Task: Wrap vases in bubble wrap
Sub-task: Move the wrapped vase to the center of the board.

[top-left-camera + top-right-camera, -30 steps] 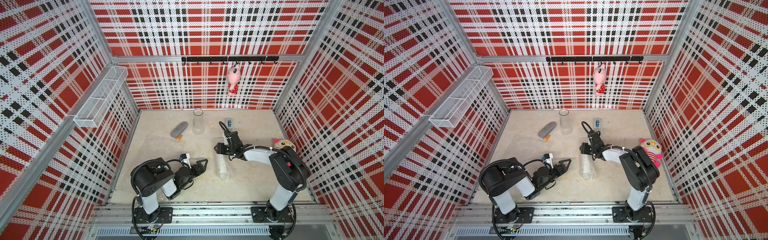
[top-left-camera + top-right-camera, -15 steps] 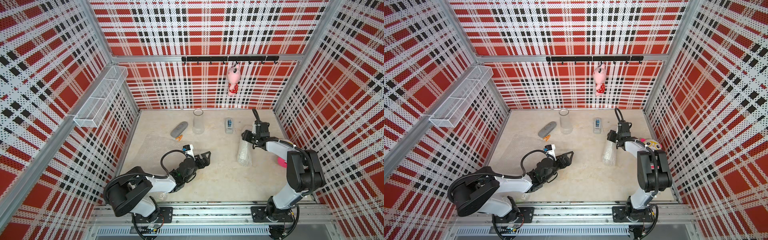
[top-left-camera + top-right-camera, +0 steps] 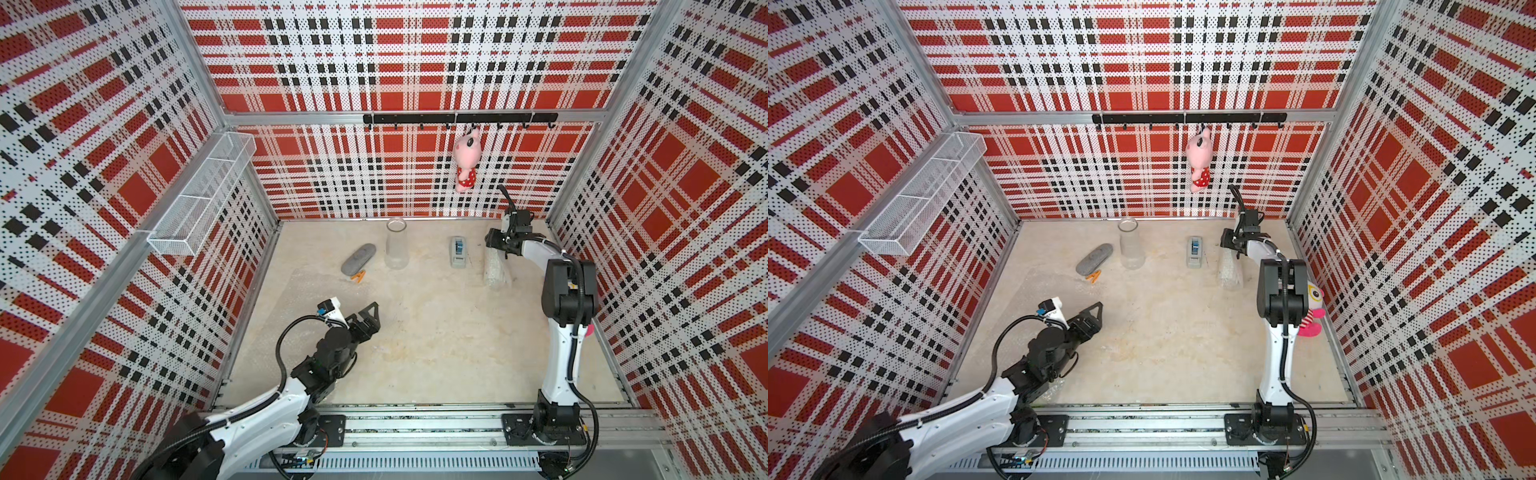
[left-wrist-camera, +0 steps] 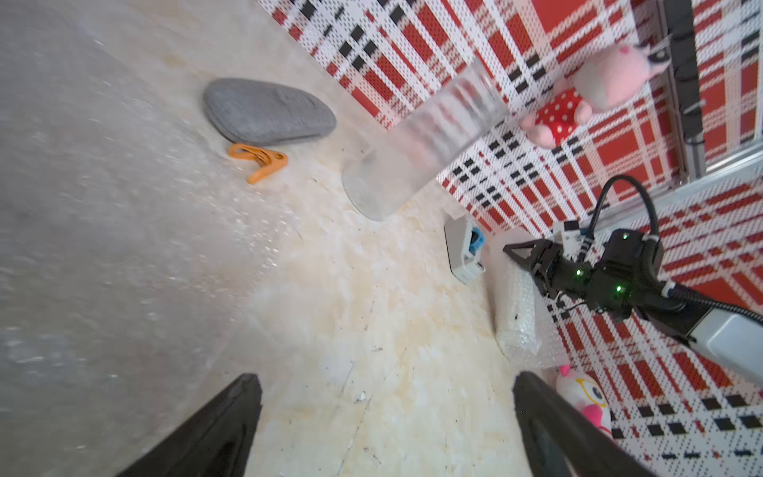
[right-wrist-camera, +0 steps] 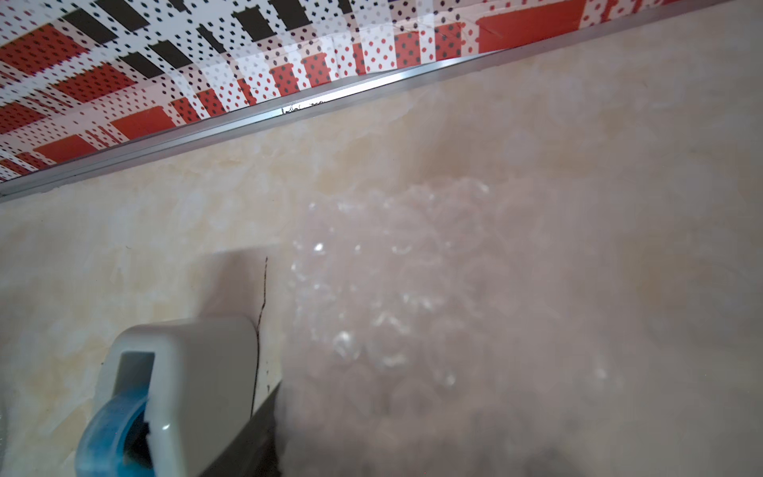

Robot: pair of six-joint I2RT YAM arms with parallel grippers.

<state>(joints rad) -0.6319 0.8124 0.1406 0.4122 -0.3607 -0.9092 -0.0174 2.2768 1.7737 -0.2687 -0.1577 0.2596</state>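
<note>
- Red plaid pegboard walls box in a beige marbled tabletop.
- Clear glass vase — tapering neck, wide rim — stands upright and bare at the middle of the back edge.
- Bubble wrap bundle, whitish and dimpled, sits near the back right corner; the right gripper is clamped on its top end.
- Flat bubble wrap sheet lies toward the left edge — the left gripper hovers beside it, jaws spread wide, empty.
</note>
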